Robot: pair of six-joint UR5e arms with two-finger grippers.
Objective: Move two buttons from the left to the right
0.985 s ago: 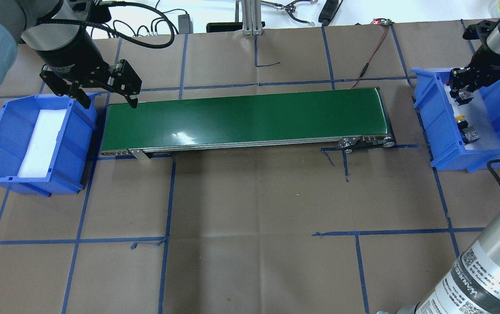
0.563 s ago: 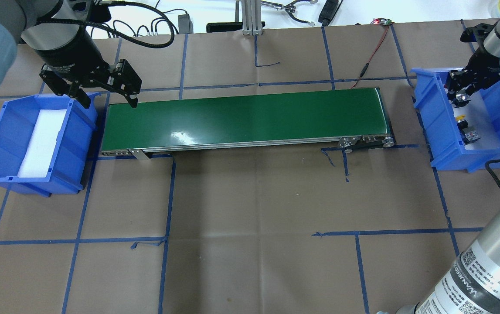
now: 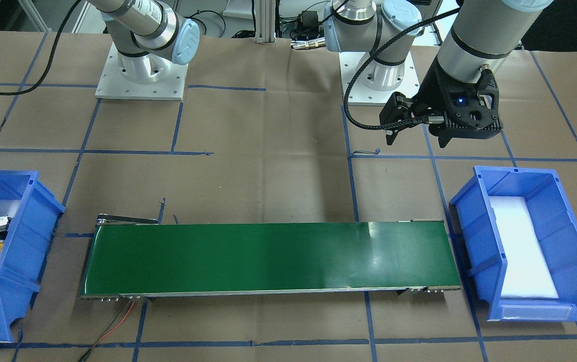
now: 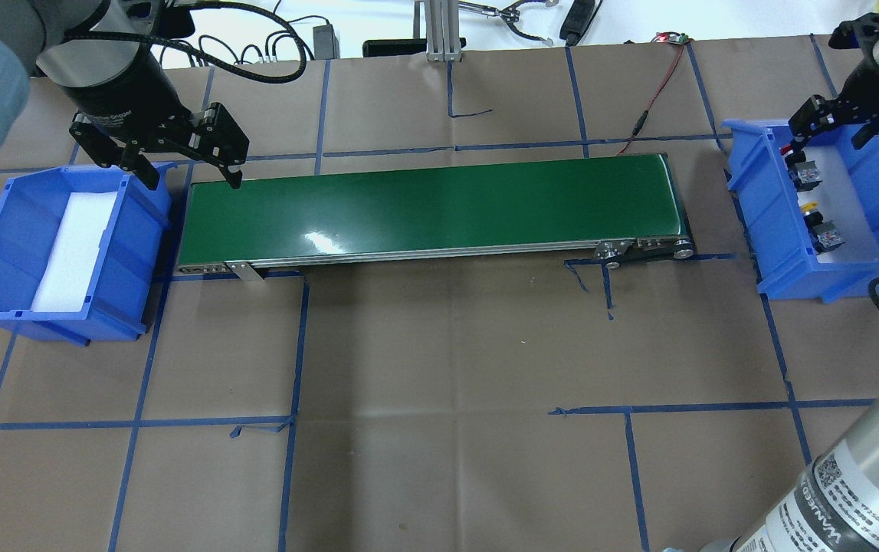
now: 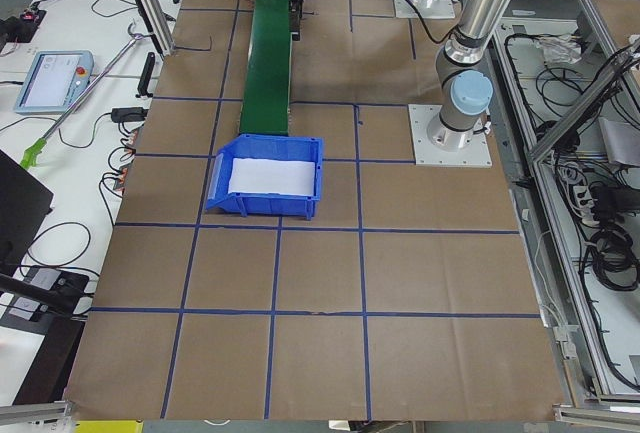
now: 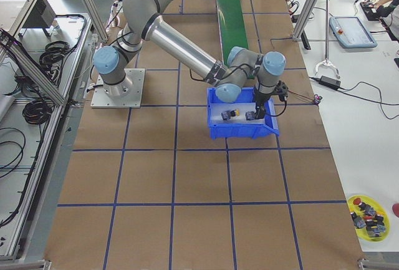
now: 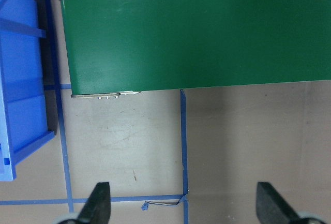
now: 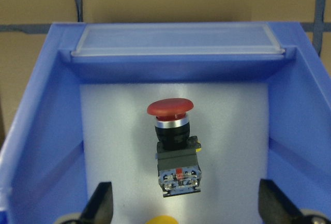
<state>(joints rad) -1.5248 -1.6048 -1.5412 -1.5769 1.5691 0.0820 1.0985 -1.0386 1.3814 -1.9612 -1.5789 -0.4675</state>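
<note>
A desk (image 4: pixel 447 345) covered in brown paper and crossed by blue tape lines (image 4: pixel 297 345) carries a long green conveyor belt (image 4: pixel 431 203), with a bin at each end.

Both buttons lie in the blue bin (image 4: pixel 749 195) at the robot's right end of the belt, on its white foam liner (image 8: pixel 114 131). The red push button (image 8: pixel 176 146) rests on its side. Its mushroom cap points toward the end wall that bears a clear label strip (image 8: pixel 176 38), the end farther from the robot. Its black collar and grey-black block point back toward the middle of the bin. The yellow push button (image 4: pixel 818 222) lies just beside it, nearer the robot, also on its side. In the right wrist view only the rim of its yellow cap shows at the bottom edge. It seems to sit close to the red one's block without touching it.

The right hand (image 4: pixel 830 136) hangs above the far end of this bin, over the red push button. Its two fingers are spread wide and there is nothing between them.

The left hand (image 4: pixel 195 182) is also spread wide and holds nothing. It hovers near the robot's left end of the belt. Its wrist camera looks straight down on that belt end, a corner of the second blue bin (image 4: pixel 140 230), and bare paper between its fingertips (image 7: pixel 98 206). The second blue bin stands just beside the belt and holds a white foam pad (image 4: pixel 75 245).
</note>
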